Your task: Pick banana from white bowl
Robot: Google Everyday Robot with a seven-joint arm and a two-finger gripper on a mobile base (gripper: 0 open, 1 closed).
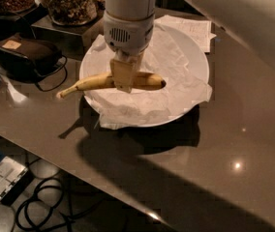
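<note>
The banana (91, 83) is long, yellow and slightly curved, with a dark tip at its right end. It is held level above the left part of the white bowl (198, 64), and its stem end pokes out past the bowl's left rim. My gripper (124, 80) comes down from above and is shut on the banana at its middle. The bowl is large, round and shallow, lined with crinkled white paper (176, 88) that hangs over its rim. The banana's shadow falls on the table to the bowl's lower left.
Glass jars of dark snacks (72, 3) stand at the back left on a dark tray. A black pouch with a cable (28, 54) lies left of the bowl. A paper sheet (193, 29) lies behind the bowl. Cables (40, 204) lie on the floor past the table's front edge.
</note>
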